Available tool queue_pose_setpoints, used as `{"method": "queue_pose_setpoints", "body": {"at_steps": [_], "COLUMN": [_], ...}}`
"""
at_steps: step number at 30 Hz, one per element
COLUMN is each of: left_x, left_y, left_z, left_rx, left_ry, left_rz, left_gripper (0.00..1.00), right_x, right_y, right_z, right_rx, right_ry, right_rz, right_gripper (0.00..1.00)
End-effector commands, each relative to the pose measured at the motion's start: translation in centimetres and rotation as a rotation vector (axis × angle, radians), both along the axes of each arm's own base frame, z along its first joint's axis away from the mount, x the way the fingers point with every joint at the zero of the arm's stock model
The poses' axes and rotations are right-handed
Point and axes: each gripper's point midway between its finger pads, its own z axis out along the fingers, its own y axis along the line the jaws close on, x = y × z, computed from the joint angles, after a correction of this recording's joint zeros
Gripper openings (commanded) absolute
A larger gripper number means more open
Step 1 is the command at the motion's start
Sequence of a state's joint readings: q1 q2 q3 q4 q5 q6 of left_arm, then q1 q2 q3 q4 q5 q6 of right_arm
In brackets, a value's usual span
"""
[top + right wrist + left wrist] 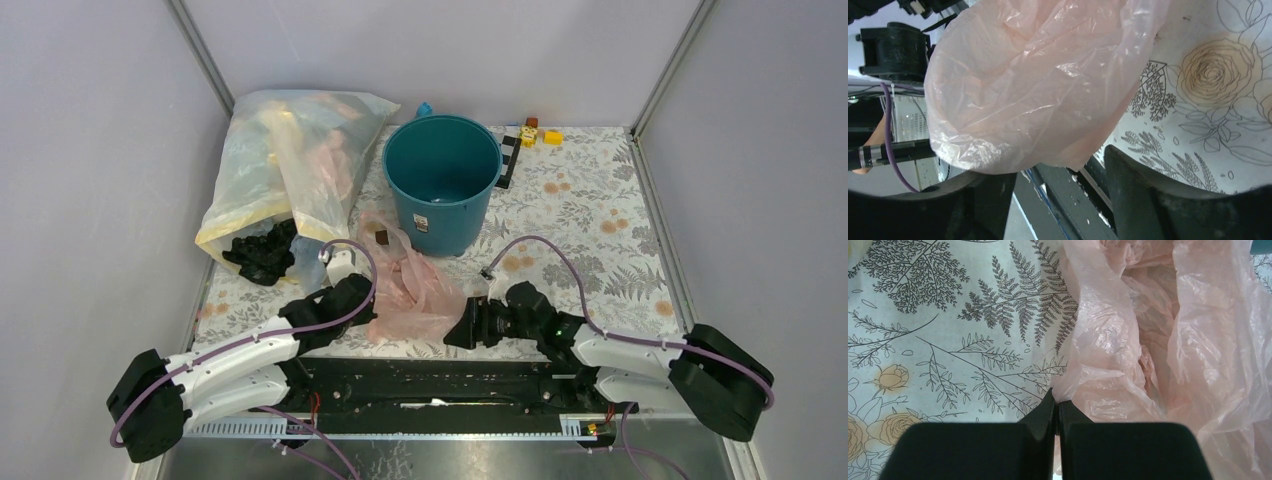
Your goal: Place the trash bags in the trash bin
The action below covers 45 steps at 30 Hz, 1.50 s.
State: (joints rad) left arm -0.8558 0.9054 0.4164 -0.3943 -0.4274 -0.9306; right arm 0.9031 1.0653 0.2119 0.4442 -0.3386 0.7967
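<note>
Overhead, we see the left arm [240, 355] lying low from its base at 7 o'clock, forearm stretched toward 2 o'clock and wrist bent down to the flowered cloth [590, 220]. The left gripper [1055, 400] has its jaws pressed together, tips touching the left edge of the pink bag [410, 290]. We cannot tell whether any film is caught between them.

The right arm [620, 350] reaches from 5 o'clock toward 9 o'clock, also low and nearly flat. The right gripper [1055, 172] stands wide apart at the bag's 4 o'clock corner. A bulge of pink film hangs at its mouth, and nothing is clamped.

The bin [440, 185] stands upright toward 12 o'clock, with the crumpled pink bag touching its foot at 6 o'clock. At the bin's 9 o'clock lies a big clear bag [300, 150], with black stuff [262, 255] at its near end.
</note>
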Motion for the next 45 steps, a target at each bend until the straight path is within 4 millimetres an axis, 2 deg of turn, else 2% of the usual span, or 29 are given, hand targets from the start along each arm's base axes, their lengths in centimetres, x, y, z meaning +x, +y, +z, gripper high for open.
{"method": "queue_pose_setpoints", "body": {"at_steps": [1,3,6,10,13,17,23,29,33,35,38,40,42,45], "left_x": [0.4,0.4,0.6,0.7,0.7,0.8,1.0,1.2,1.3,1.6,2.5,3.3,4.0,5.0], "left_y": [-0.5,-0.4,0.1,0.8,1.2,3.0,5.3,8.6,10.3,10.4,8.5,6.9,5.7,4.2], "left_z": [0.7,0.7,1.2,2.3,3.3,4.5,7.2,10.8,14.1,15.7,18.1,18.8,19.6,21.2], "left_rx": [-0.030,-0.035,-0.047,-0.088,-0.156,-0.161,-0.159,-0.124,-0.140,-0.135,-0.115,-0.089,-0.066,-0.066], "left_ry": [-0.025,-0.029,-0.047,-0.079,-0.119,-0.165,-0.234,-0.320,-0.410,-0.444,-0.469,-0.447,-0.428,-0.431], "left_rz": [-0.007,0.000,0.026,0.077,0.105,0.178,0.276,0.420,0.476,0.466,0.360,0.306,0.269,0.236], "left_gripper": [0.00,0.00,0.00,0.00,0.00,0.00,0.00,0.00,0.00,0.00,0.00,0.00,0.00,0.00], "right_x": [1.8,2.3,2.9,4.4,5.4,6.3,7.2,7.8,8.2,8.4,8.1,7.8,7.6,7.6], "right_y": [1.8,1.7,1.2,-1.1,-4.5,-10.0,-16.5,-20.3,-20.8,-19.9,-16.6,-14.9,-13.7,-13.0], "right_z": [1.9,2.2,2.8,3.2,2.9,2.5,4.6,7.6,10.2,11.5,13.7,15.1,16.6,19.0], "right_rx": [0.063,0.083,0.107,0.052,-0.047,-0.183,-0.326,-0.365,-0.365,-0.378,-0.367,-0.350,-0.334,-0.304], "right_ry": [-0.063,-0.063,-0.078,-0.123,-0.160,-0.206,-0.258,-0.282,-0.347,-0.405,-0.479,-0.489,-0.487,-0.494], "right_rz": [-0.032,-0.076,-0.137,-0.271,-0.405,-0.609,-0.864,-1.067,-1.071,-0.990,-0.753,-0.656,-0.595,-0.577], "right_gripper": [0.64,0.51,0.23,0.00,0.00,0.00,0.00,0.00,0.00,0.00,0.00,0.00,0.00,0.00]}}
